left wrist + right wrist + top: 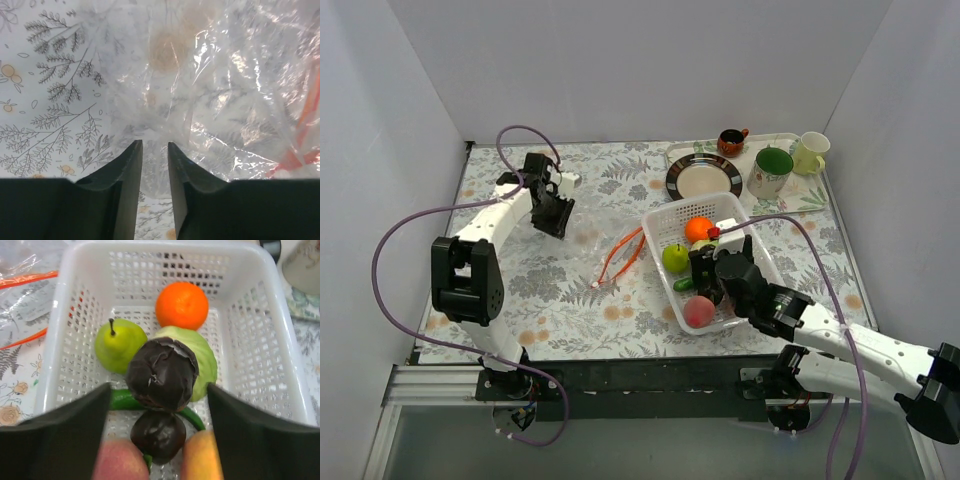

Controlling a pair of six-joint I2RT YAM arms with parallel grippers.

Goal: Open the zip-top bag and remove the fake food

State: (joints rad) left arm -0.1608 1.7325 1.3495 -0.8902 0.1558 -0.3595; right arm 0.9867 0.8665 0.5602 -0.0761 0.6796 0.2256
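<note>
Hanging empty above the clear crinkly zip-top bag (600,240) with its orange-red strip, the left gripper (154,145) sits well left of the white plastic mesh basket (688,203), fingers nearly together; inside that basket lie the glossy plastic fruits (181,305); above them the right gripper (159,387) hangs spread wide; I'd lift it straight up, clear of the rim.

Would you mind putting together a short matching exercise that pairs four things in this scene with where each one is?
Things:
1. zip-top bag
2. orange
3. brown cup
4. right gripper

Places:
A. on the tray at the table's far edge
B. over the basket, jaws open
C. inside the white basket
D. on the tablecloth, left of the basket

Pairs: 1-D, 2-C, 3-A, 4-B
</note>
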